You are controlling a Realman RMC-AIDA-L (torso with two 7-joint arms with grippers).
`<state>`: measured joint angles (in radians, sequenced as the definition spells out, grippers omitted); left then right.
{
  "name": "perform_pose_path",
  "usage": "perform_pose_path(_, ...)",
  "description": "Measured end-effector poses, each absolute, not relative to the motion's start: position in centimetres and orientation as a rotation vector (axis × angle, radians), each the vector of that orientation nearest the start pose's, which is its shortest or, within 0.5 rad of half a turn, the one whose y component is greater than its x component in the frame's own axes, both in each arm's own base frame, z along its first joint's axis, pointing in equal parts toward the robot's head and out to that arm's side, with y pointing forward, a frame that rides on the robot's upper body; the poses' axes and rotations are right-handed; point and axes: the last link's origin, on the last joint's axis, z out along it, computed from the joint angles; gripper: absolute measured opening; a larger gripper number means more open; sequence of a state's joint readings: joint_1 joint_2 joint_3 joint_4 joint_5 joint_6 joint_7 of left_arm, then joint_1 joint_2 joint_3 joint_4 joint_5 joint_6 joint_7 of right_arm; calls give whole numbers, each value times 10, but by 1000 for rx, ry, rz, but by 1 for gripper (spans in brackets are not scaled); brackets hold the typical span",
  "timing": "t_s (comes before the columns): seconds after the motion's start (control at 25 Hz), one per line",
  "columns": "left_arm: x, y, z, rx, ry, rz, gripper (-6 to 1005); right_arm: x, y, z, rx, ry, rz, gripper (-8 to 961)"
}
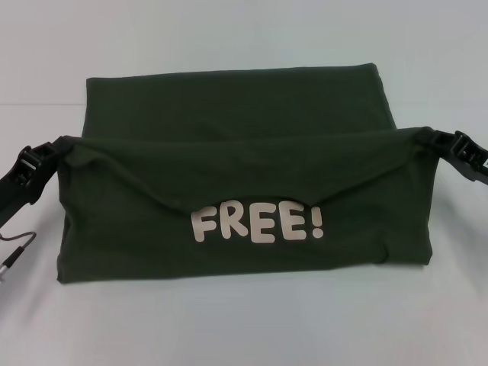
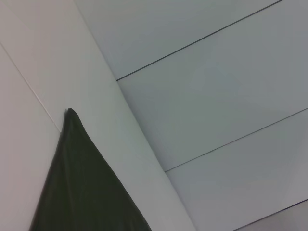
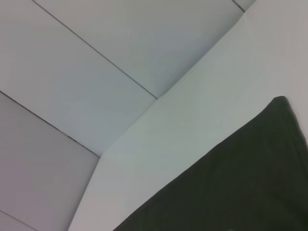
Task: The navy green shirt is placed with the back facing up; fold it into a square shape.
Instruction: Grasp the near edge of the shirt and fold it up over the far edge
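Note:
The navy green shirt (image 1: 244,107) lies on the white table (image 1: 244,328). Its near part is lifted and hangs as a flap facing me, showing the white "FREE!" lettering (image 1: 258,224). My left gripper (image 1: 59,149) is shut on the flap's left corner. On the opposite side, my right gripper (image 1: 425,137) is shut on the right corner, at about the same height. The raised edge sags a little between them. A dark wedge of the shirt (image 2: 82,192) shows in the left wrist view, and more of the shirt (image 3: 240,183) in the right wrist view. Neither wrist view shows fingers.
A thin cable with a metal plug (image 1: 15,248) hangs below the left arm near the table's left edge. Bare table surrounds the shirt at the front and back. Both wrist views look past the cloth at pale wall panels (image 2: 216,96) with dark seams.

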<state>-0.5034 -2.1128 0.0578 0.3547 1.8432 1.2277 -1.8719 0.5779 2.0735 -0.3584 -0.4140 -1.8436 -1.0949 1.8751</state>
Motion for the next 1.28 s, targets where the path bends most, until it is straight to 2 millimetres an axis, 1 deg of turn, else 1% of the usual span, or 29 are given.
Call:
perform_pose_path(0.16,-339,343,15,-1449,-1672,-1343,49,316,382,15,-1750,1567,1043,72)
perform_pose_path(0.48,-332,353,18,-1471,-1637,-1351,48,309,390,19,-1757,1539,1056,74)
perform_pose_path(0.64,-329,358,17,-1473,-1617,-1341,48,307,393,18,-1762,1528,1044,75)
perform_pose_path(0.92,-332,358,12,-1456,-1621,-1308,49,309,393,12,-1751,1523,1016,76)
perform_pose_path(1.28,-333,356,-2,-1444,-1613,-1258,54,311,395,6,-1748,1532,959,79)
